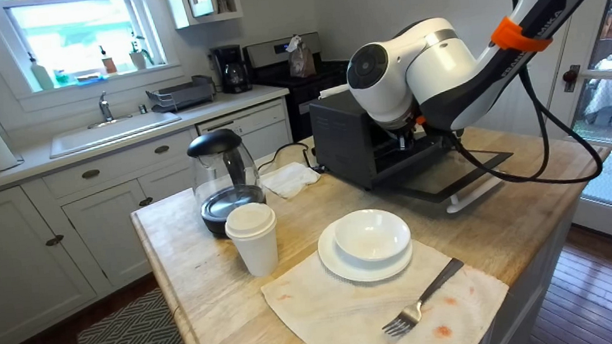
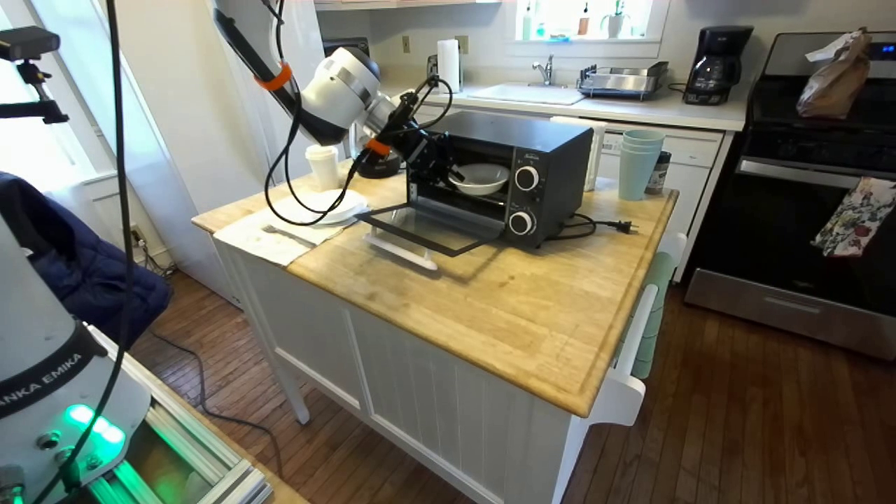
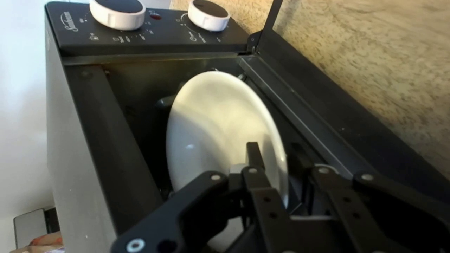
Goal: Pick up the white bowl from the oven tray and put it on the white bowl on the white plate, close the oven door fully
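Two parted jaws of the black metal gripper (image 3: pixel 276 151) straddle the round glossy white bowl (image 3: pixel 216 123) at its rim; close squarely, withdraw level.

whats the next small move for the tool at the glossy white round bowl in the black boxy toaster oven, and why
Probably close the tool gently on the bowl: in the wrist view, its white rim runs between the parted black fingers, one over the bowl's inside and the other beyond the edge. Lifting first would likely leave it behind in the oven.
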Controlling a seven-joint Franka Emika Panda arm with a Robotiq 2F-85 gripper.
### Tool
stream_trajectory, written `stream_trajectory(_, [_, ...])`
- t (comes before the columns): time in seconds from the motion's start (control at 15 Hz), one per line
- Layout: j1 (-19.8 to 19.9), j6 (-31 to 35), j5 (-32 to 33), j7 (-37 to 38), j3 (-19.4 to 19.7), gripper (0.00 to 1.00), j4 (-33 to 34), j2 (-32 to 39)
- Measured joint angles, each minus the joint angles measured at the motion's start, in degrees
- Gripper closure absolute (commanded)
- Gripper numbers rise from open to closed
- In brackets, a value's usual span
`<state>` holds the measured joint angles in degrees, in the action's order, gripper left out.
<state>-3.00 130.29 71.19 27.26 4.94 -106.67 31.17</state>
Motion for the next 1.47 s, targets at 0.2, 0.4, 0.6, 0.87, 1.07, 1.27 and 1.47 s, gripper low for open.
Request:
stream_trajectory(0.2, [0.0,0.0,0.0,0.0,0.0,0.81,0.0,0.0])
stream_trajectory(0.4, [0.0,0.0,0.0,0.0,0.0,0.84,0.0,0.0])
stream_trajectory(0.6, [0.0,-0.2,0.0,0.0,0.0,0.86,0.1,0.0])
stream_trajectory(0.87, [0.0,-0.4,0.0,0.0,0.0,1.00,0.2,0.1])
stream_trajectory(1.07, [0.0,-0.4,0.0,0.0,0.0,0.98,0.4,0.4])
stream_trajectory(1.27, [0.0,-0.4,0.0,0.0,0.0,0.98,1.1,1.1])
stream_trajectory(1.47, [0.0,-0.6,0.0,0.0,-0.2,0.98,1.4,1.3])
